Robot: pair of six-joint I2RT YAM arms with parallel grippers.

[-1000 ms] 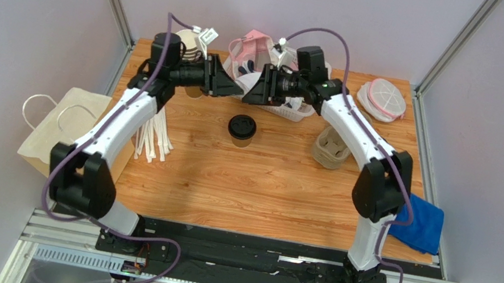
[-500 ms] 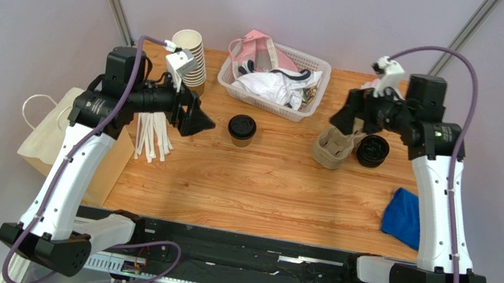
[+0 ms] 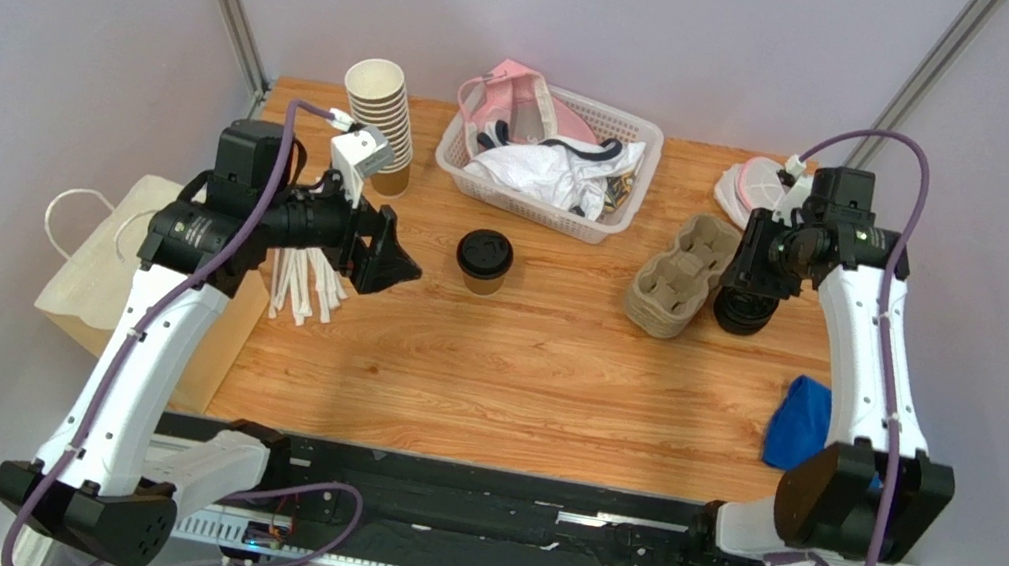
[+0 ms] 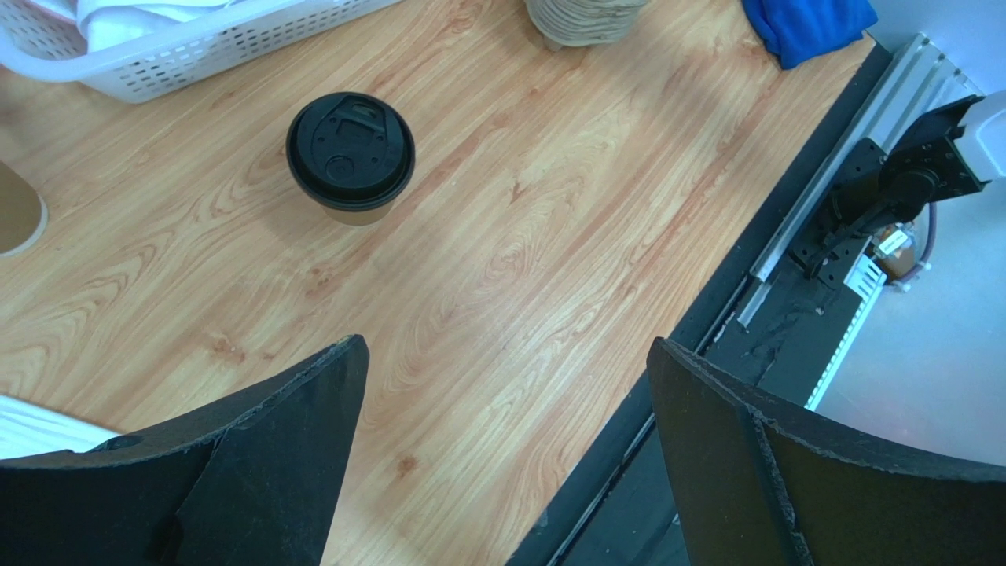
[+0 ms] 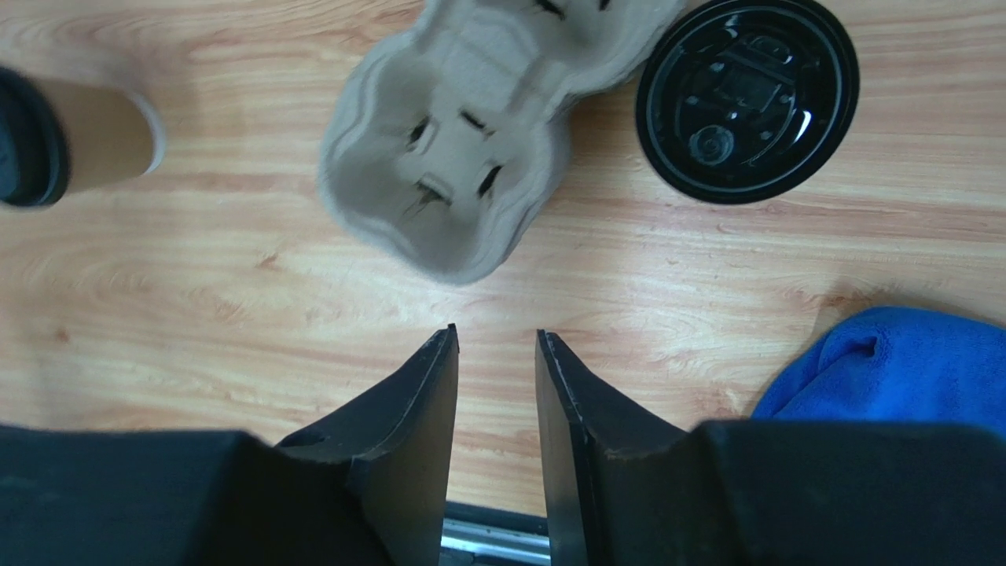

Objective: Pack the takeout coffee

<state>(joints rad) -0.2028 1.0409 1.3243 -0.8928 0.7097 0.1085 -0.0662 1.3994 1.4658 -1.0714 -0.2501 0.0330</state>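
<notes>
The takeout coffee [image 3: 483, 259], a kraft-brown cup with a black lid, stands upright mid-table. It also shows in the left wrist view [image 4: 351, 151] and at the left edge of the right wrist view [image 5: 71, 136]. My left gripper [image 3: 393, 261] is wide open and empty, above the table just left of the coffee, apart from it [image 4: 505, 344]. My right gripper [image 3: 738, 272] hovers at the right, above the pulp cup carrier [image 3: 679, 278] and a loose black lid [image 3: 744, 315]. Its jaws stand a narrow gap apart with nothing between them [image 5: 496, 336].
A brown paper bag [image 3: 120, 256] lies off the table's left edge. White sticks [image 3: 308, 277] lie by it. A stack of lidless cups [image 3: 382, 117] and a white basket [image 3: 631, 197] stand at the back. A blue cloth [image 3: 798, 421] lies front right. The carrier [image 5: 466, 142] and the loose lid [image 5: 746, 100] sit side by side.
Both arms have drawn apart from the back centre. The left gripper came back to the coffee's left. The right arm swung to the right side, over the carrier and loose lid.
</notes>
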